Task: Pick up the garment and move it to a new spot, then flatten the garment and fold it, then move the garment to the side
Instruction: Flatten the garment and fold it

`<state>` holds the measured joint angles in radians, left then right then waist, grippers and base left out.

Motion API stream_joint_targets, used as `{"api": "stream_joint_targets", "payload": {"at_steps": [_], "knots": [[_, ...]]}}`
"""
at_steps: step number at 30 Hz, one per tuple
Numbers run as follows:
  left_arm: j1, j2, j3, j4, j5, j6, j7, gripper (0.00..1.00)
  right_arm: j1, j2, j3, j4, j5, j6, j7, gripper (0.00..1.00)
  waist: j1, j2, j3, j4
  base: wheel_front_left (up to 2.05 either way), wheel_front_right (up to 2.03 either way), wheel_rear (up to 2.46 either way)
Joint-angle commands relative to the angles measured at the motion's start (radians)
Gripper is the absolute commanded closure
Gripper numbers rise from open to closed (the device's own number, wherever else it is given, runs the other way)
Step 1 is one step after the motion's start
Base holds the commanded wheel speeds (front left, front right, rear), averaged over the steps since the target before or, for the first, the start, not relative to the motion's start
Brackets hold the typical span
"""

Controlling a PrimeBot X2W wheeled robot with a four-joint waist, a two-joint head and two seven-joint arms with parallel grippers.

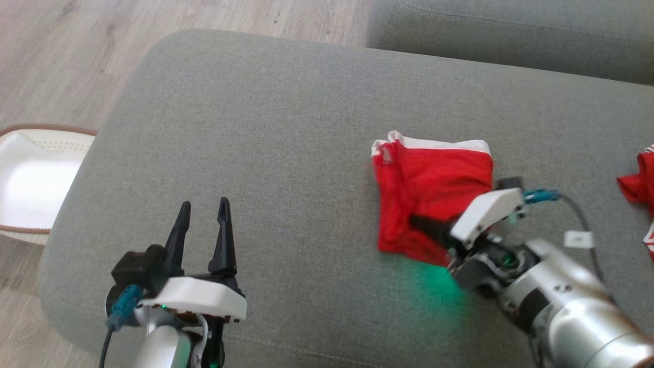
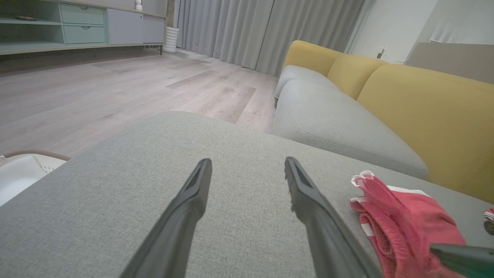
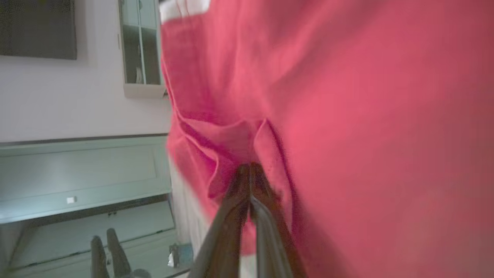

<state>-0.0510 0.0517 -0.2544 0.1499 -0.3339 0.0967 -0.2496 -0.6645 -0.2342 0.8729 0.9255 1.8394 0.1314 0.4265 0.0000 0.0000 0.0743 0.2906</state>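
Observation:
The garment (image 1: 434, 179) is a red cloth with white trim, lying folded on the grey cushion (image 1: 255, 128) right of the middle. My right gripper (image 1: 416, 222) comes in from the lower right and is shut on the garment's near edge. In the right wrist view its fingers (image 3: 247, 170) meet on a pinched fold of the red garment (image 3: 347, 116). My left gripper (image 1: 203, 205) hovers open over bare cushion at the lower left, well apart from the garment. Its open gripper (image 2: 247, 166) holds nothing, and the garment (image 2: 401, 224) lies to its right.
A white basket (image 1: 30, 179) stands on the wood floor left of the cushion. Another red cloth (image 1: 638, 184) lies at the right edge. A grey sofa seat (image 1: 511, 36) adjoins at the back, with yellow back cushions (image 2: 424, 108).

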Motion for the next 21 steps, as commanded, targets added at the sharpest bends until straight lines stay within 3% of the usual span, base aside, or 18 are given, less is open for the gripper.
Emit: {"api": "stream_joint_targets", "payload": {"at_steps": [1,6,10,17,21], "knots": [[-0.035,-0.001,0.035,-0.030,0.010,0.002,-0.012,0.00,0.021,0.029,0.016,-0.055,0.001,-0.001,0.018,1.00,0.0000,0.0000,-0.006,-0.005,0.00,0.00,0.00],[-0.033,-0.001,0.040,-0.029,0.016,-0.001,-0.012,0.00,0.065,0.077,0.072,-0.157,-0.047,-0.001,0.012,1.00,0.0000,0.0000,-0.022,-0.032,0.00,0.00,0.00],[-0.033,-0.001,0.046,-0.030,0.021,-0.002,-0.012,0.00,0.082,0.073,0.071,-0.245,-0.064,-0.001,-0.013,1.00,0.0000,0.0000,-0.029,-0.054,0.00,0.00,0.00],[-0.028,-0.001,0.060,-0.035,0.026,-0.007,-0.012,0.00,0.102,-0.038,-0.023,-0.453,-0.118,-0.001,-0.189,1.00,0.0000,0.0000,-0.041,-0.102,0.00,0.00,0.00],[-0.029,-0.001,0.054,-0.035,0.023,-0.009,-0.012,0.00,0.107,-0.130,-0.092,-0.499,-0.157,-0.001,-0.308,1.00,0.0000,0.0000,-0.040,-0.112,0.00,0.00,0.00]]}}
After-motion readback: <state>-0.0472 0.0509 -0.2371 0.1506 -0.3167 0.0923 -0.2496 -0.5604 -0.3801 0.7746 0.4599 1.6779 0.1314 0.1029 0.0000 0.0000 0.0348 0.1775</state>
